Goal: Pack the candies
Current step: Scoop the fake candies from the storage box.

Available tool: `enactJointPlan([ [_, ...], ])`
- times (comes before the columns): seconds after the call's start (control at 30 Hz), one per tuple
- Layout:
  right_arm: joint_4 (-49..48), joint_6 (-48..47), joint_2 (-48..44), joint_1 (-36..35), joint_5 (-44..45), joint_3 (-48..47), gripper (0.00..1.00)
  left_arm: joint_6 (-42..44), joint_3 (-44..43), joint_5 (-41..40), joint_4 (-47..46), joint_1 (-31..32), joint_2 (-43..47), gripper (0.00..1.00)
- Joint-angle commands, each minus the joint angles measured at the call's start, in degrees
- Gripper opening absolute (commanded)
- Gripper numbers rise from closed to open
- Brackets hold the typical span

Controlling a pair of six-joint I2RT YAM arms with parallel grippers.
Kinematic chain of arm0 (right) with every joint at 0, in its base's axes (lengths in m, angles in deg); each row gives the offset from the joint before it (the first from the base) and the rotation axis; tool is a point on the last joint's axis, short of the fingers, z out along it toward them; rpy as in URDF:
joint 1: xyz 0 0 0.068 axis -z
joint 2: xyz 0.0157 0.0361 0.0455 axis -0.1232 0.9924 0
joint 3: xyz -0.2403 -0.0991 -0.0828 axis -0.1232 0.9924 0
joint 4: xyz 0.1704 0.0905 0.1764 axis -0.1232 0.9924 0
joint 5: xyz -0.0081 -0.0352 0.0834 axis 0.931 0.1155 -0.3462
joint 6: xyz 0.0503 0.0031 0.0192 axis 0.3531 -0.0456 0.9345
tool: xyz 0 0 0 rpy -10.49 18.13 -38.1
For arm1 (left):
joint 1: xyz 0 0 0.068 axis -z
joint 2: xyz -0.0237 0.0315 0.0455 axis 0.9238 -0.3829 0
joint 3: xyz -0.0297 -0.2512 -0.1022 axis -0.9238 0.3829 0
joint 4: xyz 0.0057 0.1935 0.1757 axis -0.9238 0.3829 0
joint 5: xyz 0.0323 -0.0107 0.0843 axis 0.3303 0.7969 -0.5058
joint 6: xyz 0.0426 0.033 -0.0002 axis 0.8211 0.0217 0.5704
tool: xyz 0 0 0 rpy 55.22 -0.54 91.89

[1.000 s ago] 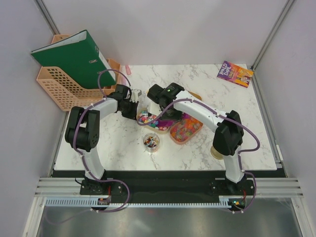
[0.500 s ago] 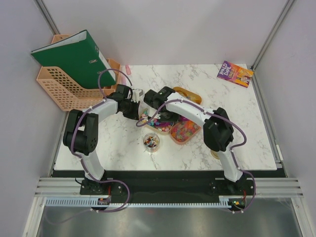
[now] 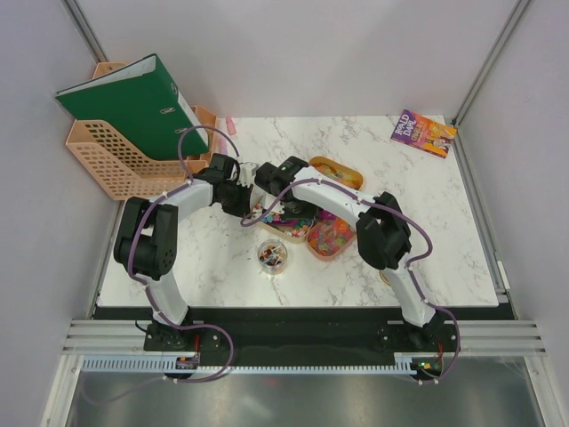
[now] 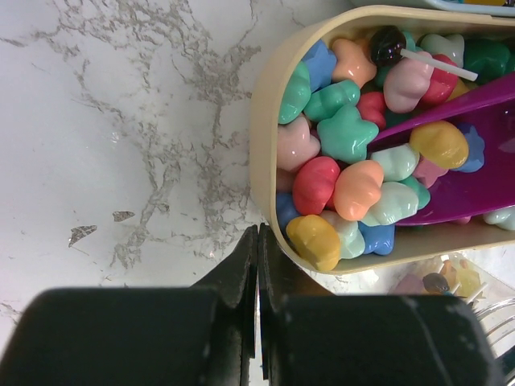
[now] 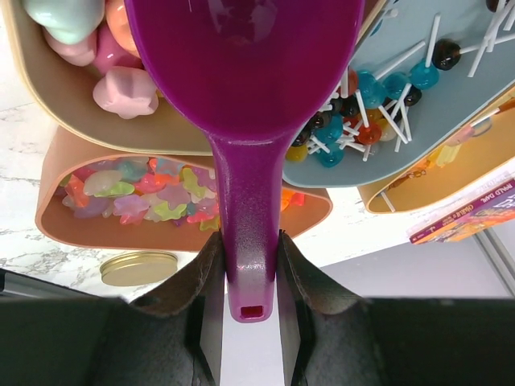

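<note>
Pastel gummy candies [image 4: 346, 161] fill a cream oval tray [image 4: 265, 137]. A purple scoop [image 4: 491, 185] lies in among them with a yellow candy on it. My left gripper [image 4: 257, 241] is shut and empty, its tips against the tray's outer wall; it also shows in the top view [image 3: 242, 191]. My right gripper [image 5: 248, 265] is shut on the scoop's handle [image 5: 245, 233], with the bowl [image 5: 241, 72] over the cream tray [image 5: 48, 96]. A small clear jar [image 3: 272, 255] holding some candies stands in front of the trays.
An orange tray of star candies [image 5: 145, 201] and a blue tray of lollipops [image 5: 418, 121] lie beside the cream one. A gold lid [image 5: 138, 268] lies near the right arm. A book [image 3: 423, 133] lies back right and a green binder in a peach rack [image 3: 133, 107] back left.
My right arm has lowered the scoop into the cream tray. The left gripper has stayed by the tray's edge.
</note>
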Motion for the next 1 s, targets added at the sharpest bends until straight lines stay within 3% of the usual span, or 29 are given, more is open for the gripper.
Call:
enactJointPlan([
  [0.0,5.2,1.3,1.1,0.1,-1.4,-0.5,0.0,-2.2,0.0,4.5,-2.0,1.4,2.3,0.02],
  [0.43,5.2,0.6,0.7,3.9,-11.0,1.8,0.0,-2.3,-0.6,3.3,-1.4,1.5,2.6,0.02],
  [0.97,5.2,0.3,2.9,5.2,-19.6,-3.6,0.0,-1.9,-2.6,2.2,0.0,1.5,1.7,0.02],
])
